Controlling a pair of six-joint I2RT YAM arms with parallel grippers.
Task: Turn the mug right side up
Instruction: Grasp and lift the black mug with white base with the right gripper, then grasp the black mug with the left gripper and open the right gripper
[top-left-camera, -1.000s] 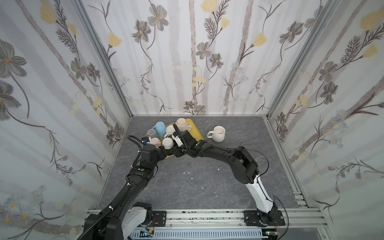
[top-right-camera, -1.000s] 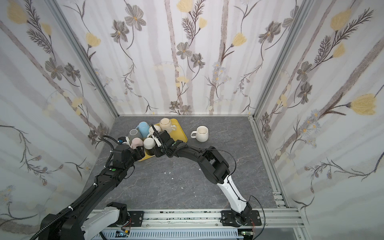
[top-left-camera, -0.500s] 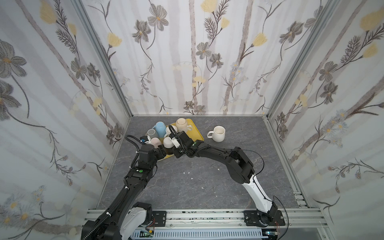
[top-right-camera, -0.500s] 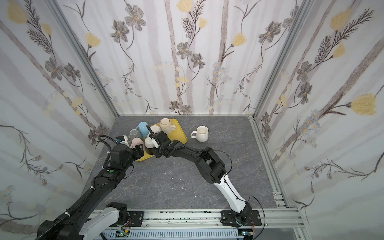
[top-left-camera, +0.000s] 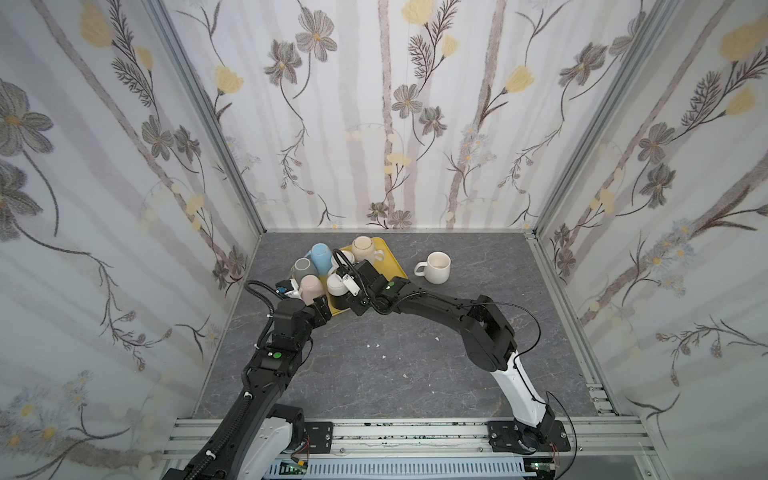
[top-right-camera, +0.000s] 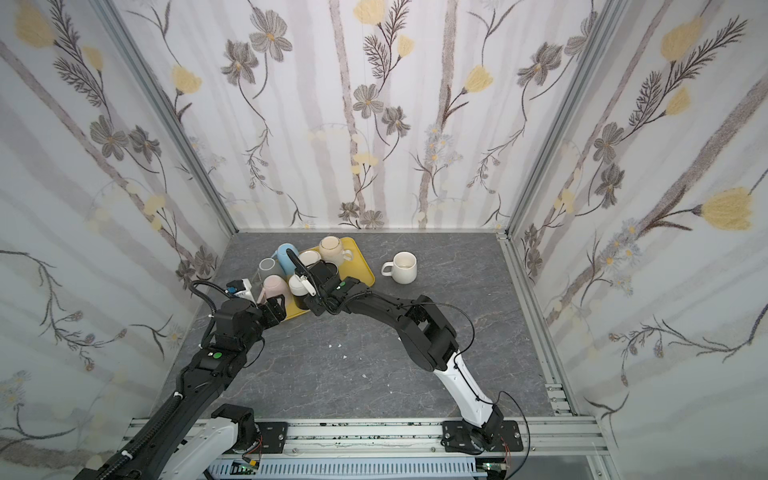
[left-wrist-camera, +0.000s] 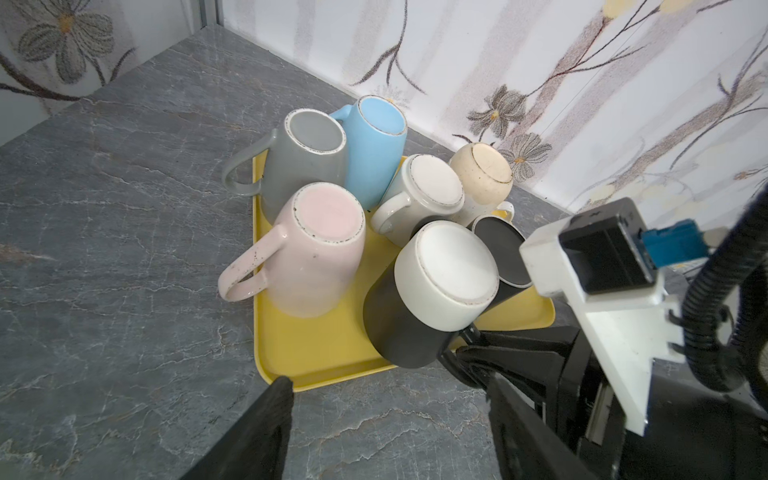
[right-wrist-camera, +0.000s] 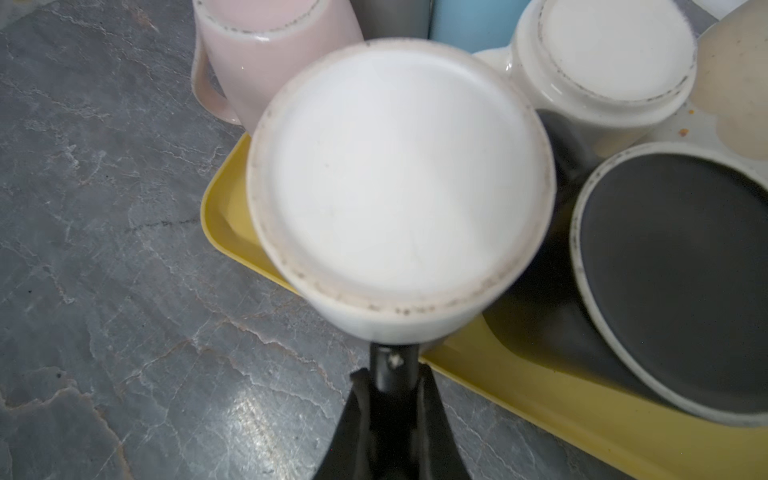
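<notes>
One upside-down black-and-white ceramic mug (left-wrist-camera: 446, 270) sits near-edge on yellow plastic tray (left-wrist-camera: 316, 357), clenched by right claw (right-wrist-camera: 392, 370); left claw (left-wrist-camera: 390, 395) gapes over open tabletop (left-wrist-camera: 124, 332).

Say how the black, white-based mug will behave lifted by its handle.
Glazed ceramic mug: probably stiff, heavy, breakable. Held by the handle alone in the right gripper, it may swing. The pink mug close by could get knocked.
</notes>
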